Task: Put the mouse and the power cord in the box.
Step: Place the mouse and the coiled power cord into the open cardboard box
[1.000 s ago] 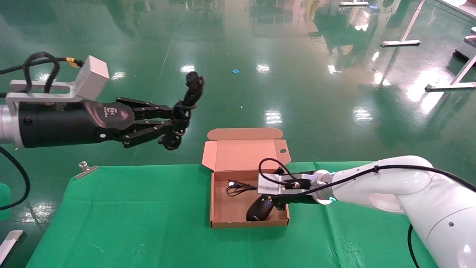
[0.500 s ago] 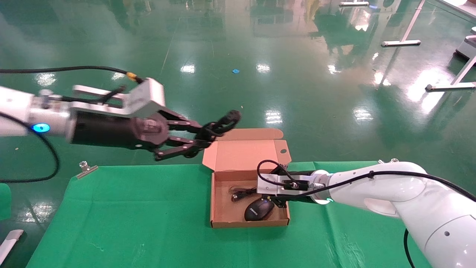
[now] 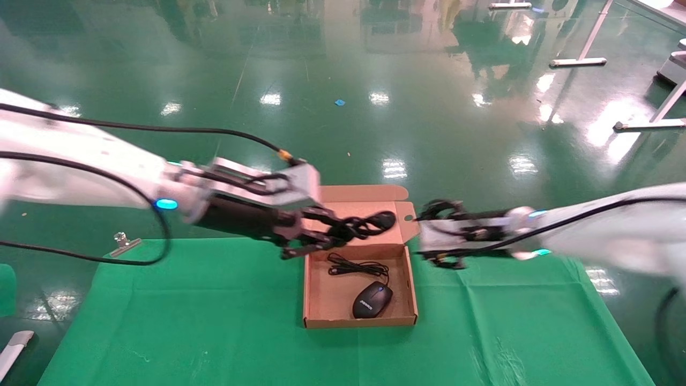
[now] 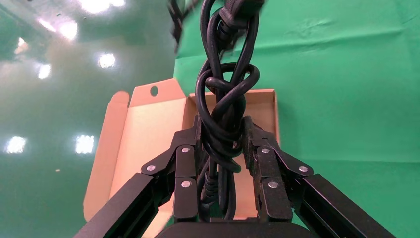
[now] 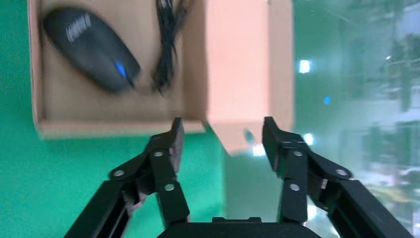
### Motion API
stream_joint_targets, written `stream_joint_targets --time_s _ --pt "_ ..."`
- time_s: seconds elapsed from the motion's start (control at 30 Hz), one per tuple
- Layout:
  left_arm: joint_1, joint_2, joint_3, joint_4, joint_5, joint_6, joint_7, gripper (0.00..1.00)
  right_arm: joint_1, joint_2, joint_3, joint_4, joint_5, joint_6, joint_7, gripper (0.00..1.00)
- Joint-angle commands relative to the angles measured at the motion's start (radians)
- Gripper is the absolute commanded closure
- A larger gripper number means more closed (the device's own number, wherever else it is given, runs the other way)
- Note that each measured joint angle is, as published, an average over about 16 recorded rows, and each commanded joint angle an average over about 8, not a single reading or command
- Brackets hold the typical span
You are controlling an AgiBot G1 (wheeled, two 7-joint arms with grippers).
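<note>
The open brown box (image 3: 359,321) sits mid-table on the green cloth. Inside it lies the black mouse (image 3: 372,300), with its thin cable (image 3: 356,266) bunched behind it. My left gripper (image 3: 343,233) hovers over the box's back edge, shut on the bundled power cord (image 3: 375,221), whose plug end points toward the lid. In the left wrist view the fingers (image 4: 255,148) clamp the knotted power cord (image 4: 225,94) above the box (image 4: 148,129). My right gripper (image 3: 437,257) hangs just right of the box. It is open and empty (image 5: 223,129), with the mouse (image 5: 89,47) and box (image 5: 237,64) ahead.
The green cloth (image 3: 187,311) covers the table, and a metal clip (image 3: 124,242) holds its back left edge. A white object (image 3: 13,348) pokes in at the lower left. Shiny green floor lies beyond, with white table legs (image 3: 584,53) far right.
My left arm swung right and down, carrying the power cord to the box's back edge. My right gripper opened and drew back out of the box to the right.
</note>
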Motion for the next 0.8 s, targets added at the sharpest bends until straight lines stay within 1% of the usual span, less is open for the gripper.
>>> stream_joint_targets --time_s 0.03,0.13,0.2,0.33,0.47,0.5,0.53,0.63,0.73,0.77,0.8 --pt "0.006 0.039 0.012 0.010 0.021 -0.031 0.014 1.00 0.032 0.035 0.000 -0.001 -0.001 -0.054 -0.039 0.00" --pt "0.047 0.068 0.056 -0.050 0.053 -0.087 0.022 1.00 0.075 0.082 0.000 -0.016 0.000 -0.125 -0.079 0.00" --pt "0.080 0.075 0.089 -0.106 0.064 -0.128 0.013 1.00 0.099 0.106 0.000 -0.030 -0.001 -0.153 -0.098 0.00" --pt "0.147 0.078 0.159 -0.208 0.071 -0.254 -0.032 1.00 0.131 0.134 -0.001 -0.054 -0.004 -0.181 -0.119 0.00" --pt "0.203 0.077 0.213 -0.253 0.060 -0.413 -0.097 1.00 0.148 0.147 -0.002 -0.069 -0.007 -0.198 -0.126 0.00" --pt "0.212 0.077 0.221 -0.255 0.057 -0.443 -0.110 0.94 0.150 0.149 -0.003 -0.072 -0.008 -0.200 -0.126 0.00" --pt "0.221 0.078 0.231 -0.258 0.053 -0.475 -0.128 0.86 0.153 0.151 -0.003 -0.075 -0.008 -0.204 -0.127 0.00" --pt "0.238 0.079 0.252 -0.262 0.040 -0.535 -0.168 0.49 0.159 0.155 -0.003 -0.080 -0.009 -0.212 -0.127 0.00" --pt "0.245 0.081 0.264 -0.265 0.036 -0.557 -0.180 0.12 0.163 0.157 -0.003 -0.083 -0.009 -0.216 -0.128 0.00" --pt "0.247 0.081 0.268 -0.266 0.034 -0.564 -0.184 0.04 0.164 0.158 -0.003 -0.084 -0.009 -0.218 -0.128 0.00" --pt "0.246 0.081 0.267 -0.266 0.033 -0.563 -0.183 0.00 0.164 0.157 -0.003 -0.084 -0.009 -0.217 -0.128 0.00"
